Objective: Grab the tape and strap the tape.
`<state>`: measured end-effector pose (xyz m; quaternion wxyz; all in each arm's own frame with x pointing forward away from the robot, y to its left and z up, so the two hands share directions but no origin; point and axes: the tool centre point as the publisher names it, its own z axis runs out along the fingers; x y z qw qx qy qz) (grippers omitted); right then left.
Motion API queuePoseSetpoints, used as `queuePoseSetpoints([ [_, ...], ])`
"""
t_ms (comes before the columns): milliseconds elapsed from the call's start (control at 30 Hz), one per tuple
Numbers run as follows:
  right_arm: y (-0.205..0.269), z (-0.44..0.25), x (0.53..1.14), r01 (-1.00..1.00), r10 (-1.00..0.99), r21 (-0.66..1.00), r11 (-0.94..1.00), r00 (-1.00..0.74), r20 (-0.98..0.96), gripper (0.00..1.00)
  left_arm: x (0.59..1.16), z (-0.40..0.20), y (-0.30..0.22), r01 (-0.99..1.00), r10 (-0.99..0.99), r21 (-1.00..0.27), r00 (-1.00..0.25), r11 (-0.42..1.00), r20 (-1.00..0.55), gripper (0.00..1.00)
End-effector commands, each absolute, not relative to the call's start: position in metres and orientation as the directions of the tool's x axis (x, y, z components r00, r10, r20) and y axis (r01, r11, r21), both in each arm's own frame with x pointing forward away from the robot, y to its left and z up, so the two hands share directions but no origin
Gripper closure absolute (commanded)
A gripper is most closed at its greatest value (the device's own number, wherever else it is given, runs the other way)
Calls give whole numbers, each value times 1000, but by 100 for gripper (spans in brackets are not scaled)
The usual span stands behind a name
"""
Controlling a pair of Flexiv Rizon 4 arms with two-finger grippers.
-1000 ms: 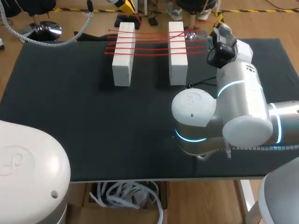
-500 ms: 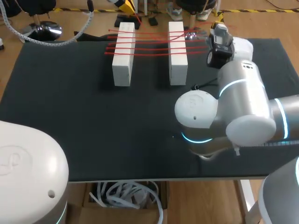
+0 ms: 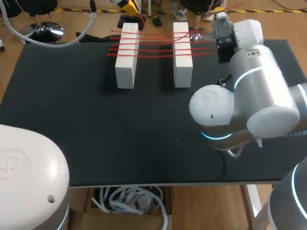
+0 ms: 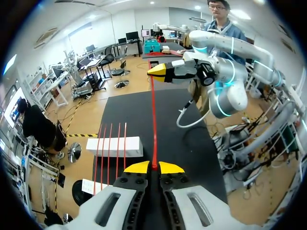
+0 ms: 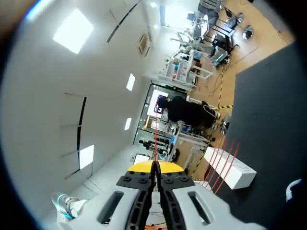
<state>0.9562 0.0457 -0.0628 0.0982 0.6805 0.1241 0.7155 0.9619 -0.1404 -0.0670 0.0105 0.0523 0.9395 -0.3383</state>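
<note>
Two white blocks (image 3: 126, 55) (image 3: 182, 53) stand side by side at the back of the black table (image 3: 72, 120), with several strands of red tape (image 3: 153, 40) stretched across both. In the left wrist view my left gripper (image 4: 153, 167) is shut on the red tape (image 4: 153, 124), which runs straight ahead to my right gripper (image 4: 158, 71). In the head view the left gripper (image 3: 128, 5) hangs behind the left block. My right gripper (image 3: 219, 12) is beyond the right block at the table's back edge. It is shut (image 5: 154, 166) on the tape (image 5: 155, 139).
My right arm's bulky elbow (image 3: 216, 115) hangs over the right half of the table, with a thin cable (image 3: 225, 152) under it. My left arm's base (image 3: 29, 177) fills the front left corner.
My right arm has swung right and toward the back edge, lifting its gripper with the tape. The blocks and left gripper have not moved.
</note>
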Motion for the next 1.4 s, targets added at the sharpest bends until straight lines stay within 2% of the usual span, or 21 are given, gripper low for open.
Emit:
queuePoseSetpoints([
  [33,40,-54,956,80,761,778,-623,-172,626,100,962,-66,-141,104,91,-631,-994,768,-53,100],
  [533,40,-54,956,80,761,778,-623,-172,626,100,962,-66,-141,104,91,-631,-994,768,-53,100],
  [800,42,-49,962,108,910,907,-407,-32,413,100,962,-66,-141,104,91,-631,-994,768,-53,100],
  [1000,48,-46,966,146,992,981,-129,9,129,100,962,-66,-141,104,91,-631,-994,768,-53,100],
  [1200,56,-41,964,169,988,974,152,-6,-153,100,962,-66,-141,104,91,-631,-994,768,-53,100],
  [1400,61,-37,962,164,951,937,307,-18,-309,100,962,-66,-141,104,91,-631,-994,768,-53,100],
])
